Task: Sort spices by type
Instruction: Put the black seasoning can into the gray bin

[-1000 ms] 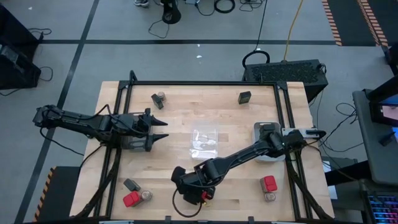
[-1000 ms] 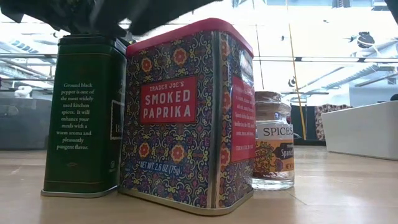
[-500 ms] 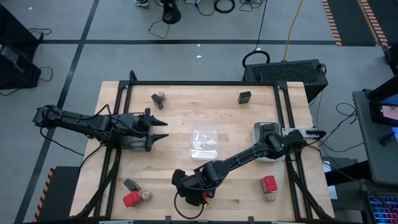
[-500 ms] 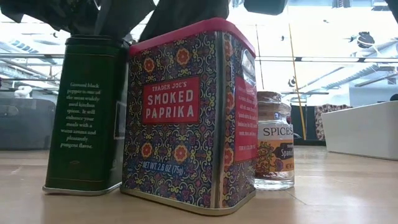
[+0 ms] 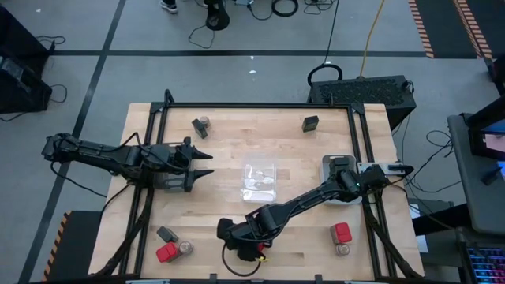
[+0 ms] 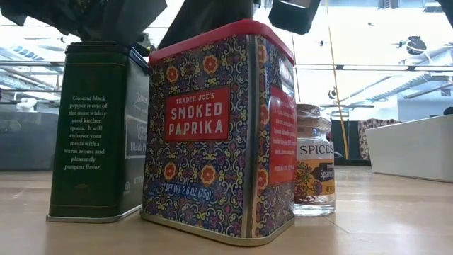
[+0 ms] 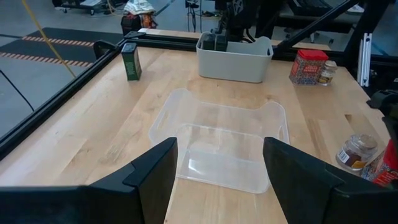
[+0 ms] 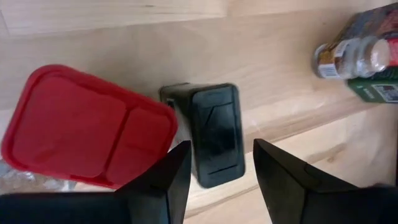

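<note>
Near the front edge of the table, my right gripper (image 5: 246,246) hung over a red paprika box (image 8: 87,127) and a black box (image 8: 214,134) standing side by side; its fingers (image 8: 152,186) were spread apart with nothing between them, and the black box lay in the gap beneath, so I judged the step in hand to be the reach for that box (a pick not yet made); the next move called for a straight descent until the pads bracketed its narrow sides, keeping clear of the red lid just beside it, which a careless finger could knock over. My left gripper (image 5: 207,162) waited on the left side of the table, fingers likewise apart and empty, facing the clear tray (image 5: 259,181) at the middle. The other spices sat scattered: a red box (image 5: 166,253), a dark box (image 5: 166,233) and a jar (image 5: 186,248) at the front left; another red box (image 5: 342,232) with a jar (image 5: 342,250) at the front right; a black box (image 5: 311,123) at the back; a further box-and-jar pair (image 5: 201,126) at the back left; sorting looked barely begun.
</note>
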You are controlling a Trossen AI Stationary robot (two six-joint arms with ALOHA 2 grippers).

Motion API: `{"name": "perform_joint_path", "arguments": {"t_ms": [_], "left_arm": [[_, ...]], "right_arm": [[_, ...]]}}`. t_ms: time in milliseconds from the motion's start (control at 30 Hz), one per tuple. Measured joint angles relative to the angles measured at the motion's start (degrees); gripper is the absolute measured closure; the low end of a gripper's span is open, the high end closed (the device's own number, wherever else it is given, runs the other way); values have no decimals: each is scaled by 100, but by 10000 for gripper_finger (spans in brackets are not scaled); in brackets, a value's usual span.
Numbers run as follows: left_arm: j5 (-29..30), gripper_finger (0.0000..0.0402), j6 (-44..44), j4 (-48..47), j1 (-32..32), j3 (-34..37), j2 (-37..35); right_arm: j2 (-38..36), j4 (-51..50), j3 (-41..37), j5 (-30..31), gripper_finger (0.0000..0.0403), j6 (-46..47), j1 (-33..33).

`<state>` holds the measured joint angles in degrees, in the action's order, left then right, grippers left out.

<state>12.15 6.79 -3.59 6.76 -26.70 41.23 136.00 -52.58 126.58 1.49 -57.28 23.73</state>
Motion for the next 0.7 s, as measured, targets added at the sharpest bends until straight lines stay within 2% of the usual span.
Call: {"name": "perform_joint_path", "arguments": {"t_ms": [200, 367, 500, 700], "left_arm": [[-157, 160, 428, 45, 2, 59, 28], [-181, 160, 775, 143, 133, 491, 187], [36, 160, 785, 665, 157, 753, 352], [-60, 160, 600, 1078, 157, 754, 402]], "right_arm": [[0, 142, 0, -1, 248, -67, -7], [-2, 50, 0, -3, 248, -88, -14], [-2, 33, 0, -49, 248, -106, -52], [149, 142, 3, -180, 248, -251, -143]]}}
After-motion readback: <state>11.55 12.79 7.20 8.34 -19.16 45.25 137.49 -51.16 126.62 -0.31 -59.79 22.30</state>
